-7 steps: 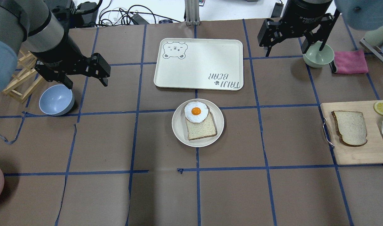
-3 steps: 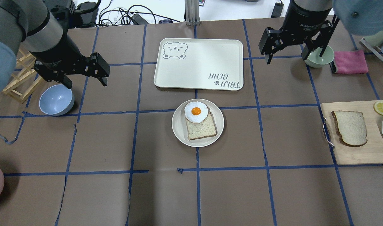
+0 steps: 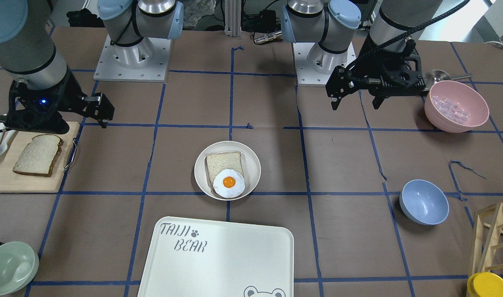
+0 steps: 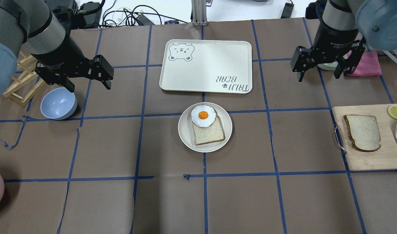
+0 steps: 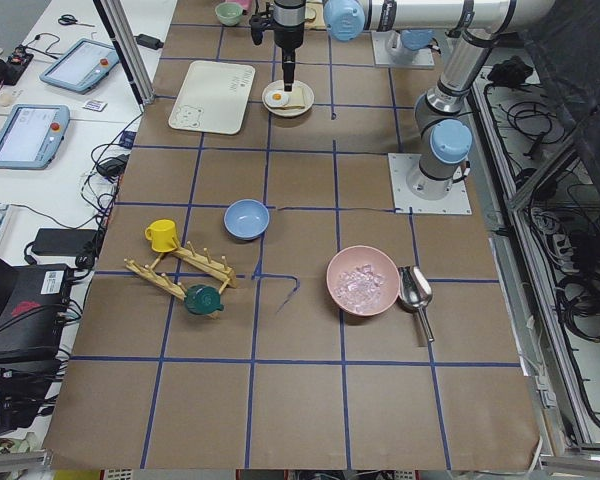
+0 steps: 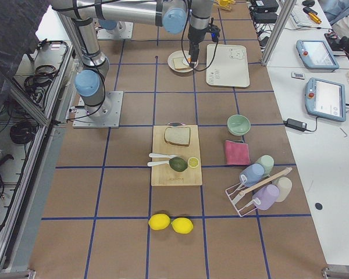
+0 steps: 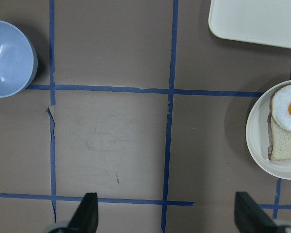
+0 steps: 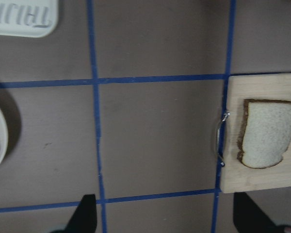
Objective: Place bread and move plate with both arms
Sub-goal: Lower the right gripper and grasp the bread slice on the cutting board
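Note:
The bread (image 4: 362, 132), a white slice with a dark brown crust, lies on a wooden cutting board (image 4: 367, 159) at the right; it also shows in the right wrist view (image 8: 266, 133). The plate (image 4: 185, 136) sits mid-table and holds a squarer slice (image 4: 209, 133) topped with a fried egg (image 4: 203, 115). My right gripper (image 4: 319, 77) is open and empty, above the table beyond the board's far left corner. My left gripper (image 4: 89, 86) is open and empty at the far left, beside a blue bowl (image 4: 58, 103).
The "TAIJI BEAR" tray (image 4: 206, 66) lies just beyond the plate. A green bowl (image 4: 328, 66) and pink cloth (image 4: 367, 65) sit behind my right gripper. A lemon slice (image 4: 395, 112) is on the board. A wooden rack (image 4: 19, 84) stands at the left, and a pink bowl (image 3: 455, 105).
My right gripper has moved right and toward the near side, from over the green bowl toward the cutting board, still open. The left arm has barely moved.

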Available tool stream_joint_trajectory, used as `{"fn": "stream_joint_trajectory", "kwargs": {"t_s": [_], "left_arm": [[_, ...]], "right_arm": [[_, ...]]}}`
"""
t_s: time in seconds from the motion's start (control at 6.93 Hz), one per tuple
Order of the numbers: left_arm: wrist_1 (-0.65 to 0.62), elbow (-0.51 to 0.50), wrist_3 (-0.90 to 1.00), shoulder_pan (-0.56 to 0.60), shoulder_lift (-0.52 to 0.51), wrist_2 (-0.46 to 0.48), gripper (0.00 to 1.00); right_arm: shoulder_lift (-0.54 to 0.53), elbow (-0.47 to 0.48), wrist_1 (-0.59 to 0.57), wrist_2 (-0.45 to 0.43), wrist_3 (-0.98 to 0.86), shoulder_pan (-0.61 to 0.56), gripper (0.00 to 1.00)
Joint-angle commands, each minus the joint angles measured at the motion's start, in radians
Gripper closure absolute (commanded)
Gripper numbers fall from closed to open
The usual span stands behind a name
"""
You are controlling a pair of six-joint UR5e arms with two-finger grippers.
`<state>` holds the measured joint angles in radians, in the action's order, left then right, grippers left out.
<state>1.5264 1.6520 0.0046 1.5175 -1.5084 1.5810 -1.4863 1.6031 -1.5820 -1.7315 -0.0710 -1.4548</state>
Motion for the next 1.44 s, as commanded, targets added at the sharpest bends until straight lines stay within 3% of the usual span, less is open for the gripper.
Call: {"fn": "stream_joint_trajectory", "kwargs": {"t_s": [0.0, 0.14, 0.43, 0.58, 1.01, 1.3], "left_arm": [[-0.005, 0.0, 0.0, 0.0, 0.0, -0.001, 0.0], [0.003, 0.0, 0.0, 0.001, 0.002, 0.001, 0.0], [0.003, 0.002, 0.0, 0.001, 0.0, -0.001, 0.0], [0.002, 0.002, 0.0, 0.003, 0.0, -0.001, 0.0], [-0.003, 0.015, 0.0, 0.003, 0.0, -0.001, 0.0], [-0.009, 0.014, 0.0, 0.0, 0.002, -0.001, 0.0]], "right_arm": [[0.006, 0.145, -0.196, -0.125, -0.12, 0.13, 0.02], [0.015, 0.258, -0.355, -0.119, -0.192, 0.216, 0.01], [0.043, 0.535, -0.81, -0.123, -0.265, 0.26, 0.01], [0.079, 0.582, -0.919, -0.122, -0.282, 0.261, 0.03], [0.156, 0.58, -0.944, -0.141, -0.332, 0.287, 0.3], [0.17, 0.58, -0.96, -0.171, -0.351, 0.289, 0.39]]}}
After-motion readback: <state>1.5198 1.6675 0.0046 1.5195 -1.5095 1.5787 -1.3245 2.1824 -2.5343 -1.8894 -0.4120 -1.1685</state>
